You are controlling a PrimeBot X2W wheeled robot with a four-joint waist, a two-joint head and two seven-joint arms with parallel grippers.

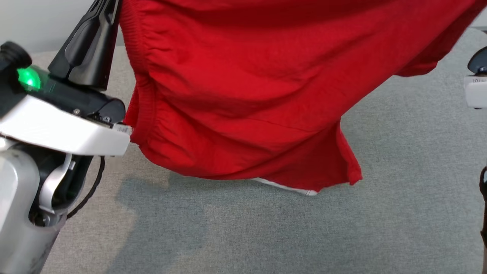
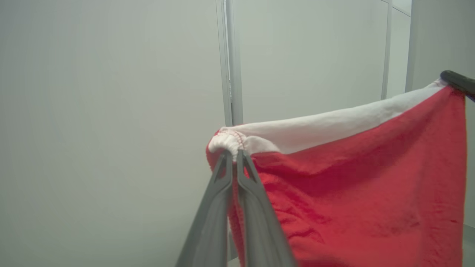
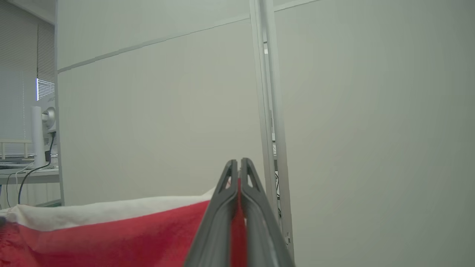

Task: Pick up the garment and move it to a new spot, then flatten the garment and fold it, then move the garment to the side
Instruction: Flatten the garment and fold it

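Above the grey fabric-covered table (image 1: 399, 220) we hold the red cloth garment with a white band (image 1: 236, 95) stretched in the air, our left gripper (image 2: 234, 152) and right gripper (image 3: 239, 161) each pinching its upper edge.

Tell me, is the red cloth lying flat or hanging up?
Hanging up. The left gripper and right gripper pinch the garment along its top edge; it droops over the gray surface.
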